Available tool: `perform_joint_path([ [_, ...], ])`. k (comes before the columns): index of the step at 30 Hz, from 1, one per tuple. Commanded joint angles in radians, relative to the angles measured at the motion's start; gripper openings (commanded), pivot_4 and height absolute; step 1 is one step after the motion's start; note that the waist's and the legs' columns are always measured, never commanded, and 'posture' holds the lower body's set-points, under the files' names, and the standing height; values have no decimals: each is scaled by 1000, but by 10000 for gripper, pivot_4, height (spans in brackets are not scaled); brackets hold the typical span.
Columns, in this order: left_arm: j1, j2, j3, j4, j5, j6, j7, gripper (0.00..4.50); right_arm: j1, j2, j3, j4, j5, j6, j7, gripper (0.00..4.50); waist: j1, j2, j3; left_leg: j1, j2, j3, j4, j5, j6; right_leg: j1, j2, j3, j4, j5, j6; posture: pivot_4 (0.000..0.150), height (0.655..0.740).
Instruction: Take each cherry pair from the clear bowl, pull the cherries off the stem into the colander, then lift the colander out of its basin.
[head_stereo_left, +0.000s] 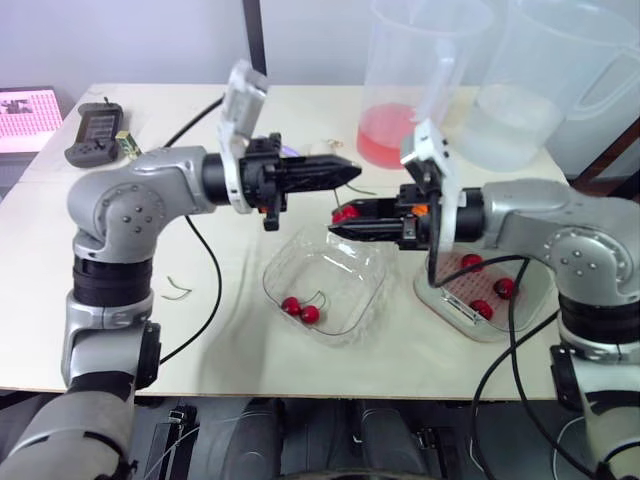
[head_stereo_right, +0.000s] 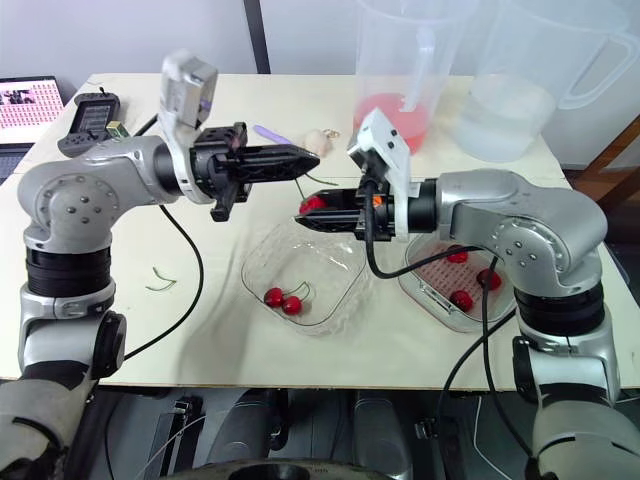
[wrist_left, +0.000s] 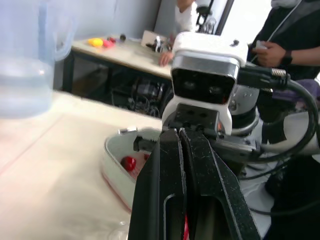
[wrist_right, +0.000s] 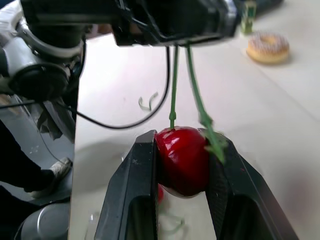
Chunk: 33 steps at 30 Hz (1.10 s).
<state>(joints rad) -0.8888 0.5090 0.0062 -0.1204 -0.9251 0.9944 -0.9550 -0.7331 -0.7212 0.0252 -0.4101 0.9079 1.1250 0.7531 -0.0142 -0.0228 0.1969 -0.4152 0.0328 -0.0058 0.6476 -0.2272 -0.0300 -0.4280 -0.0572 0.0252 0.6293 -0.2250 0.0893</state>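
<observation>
Behind, grey wall (head_stereo_left: 120, 40); cream table (head_stereo_left: 250, 355) under bowl (head_stereo_left: 345, 285)

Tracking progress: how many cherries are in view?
6 cherries: two in the clear bowl, three in the colander, one between the fingers of the right gripper. The right arm may hide more there.
</observation>
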Motion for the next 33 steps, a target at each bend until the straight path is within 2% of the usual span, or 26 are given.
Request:
perform_joint_path([
  [1,-29,6,64,-31,-22,-37,1,0,47,-36,-16,-14,6,36,1,7616,-2,0,0,0,0,0,0,0,0,0,0,0,0,0,0,1500,7383],
  [10,-28,-2,65,-25,-17,-41,-1,0,81,-95,-69,-15,15,63,5,7616,-1,0,0,0,0,0,0,0,0,0,0,0,0,0,0,1500,7383],
  [15,-29,-1,69,-22,-14,-44,0,0,83,-210,-112,7,-6,22,88,7616,2,0,0,-1,0,0,0,0,0,0,0,0,-1,0,0,1500,7383],
  [19,0,26,91,-32,-13,-45,2,0,106,-503,-135,84,-140,-133,319,7616,3,1,1,-2,-1,0,0,0,0,-1,-1,0,-2,0,0,1500,7383],
  [21,16,34,97,-38,-14,-47,5,0,142,-584,-94,109,-213,-216,386,7616,-2,0,0,-3,-1,1,-1,0,0,-1,-1,0,-4,0,0,1500,7383],
  [24,49,44,100,-50,-6,-56,10,0,212,-618,-48,136,-295,-299,433,7616,-7,0,0,-2,0,1,-1,0,0,-1,0,0,-4,-1,1,1500,7383],
  [30,93,58,111,-79,-6,-63,34,0,311,-588,77,177,-487,-441,420,7616,-3,0,0,-2,0,1,0,0,0,-2,0,0,-1,-1,1,1500,7383],
  [32,107,62,120,-89,-11,-60,45,0,328,-554,102,218,-534,-483,410,17322,-2,0,0,-2,0,1,1,0,0,-2,0,0,-1,-1,1,1500,7383],
  [33,112,65,123,-93,-14,-58,48,0,331,-546,105,230,-548,-494,414,20282,-2,0,0,-2,0,1,1,0,0,-2,-1,0,-1,-1,1,1500,7383],
])
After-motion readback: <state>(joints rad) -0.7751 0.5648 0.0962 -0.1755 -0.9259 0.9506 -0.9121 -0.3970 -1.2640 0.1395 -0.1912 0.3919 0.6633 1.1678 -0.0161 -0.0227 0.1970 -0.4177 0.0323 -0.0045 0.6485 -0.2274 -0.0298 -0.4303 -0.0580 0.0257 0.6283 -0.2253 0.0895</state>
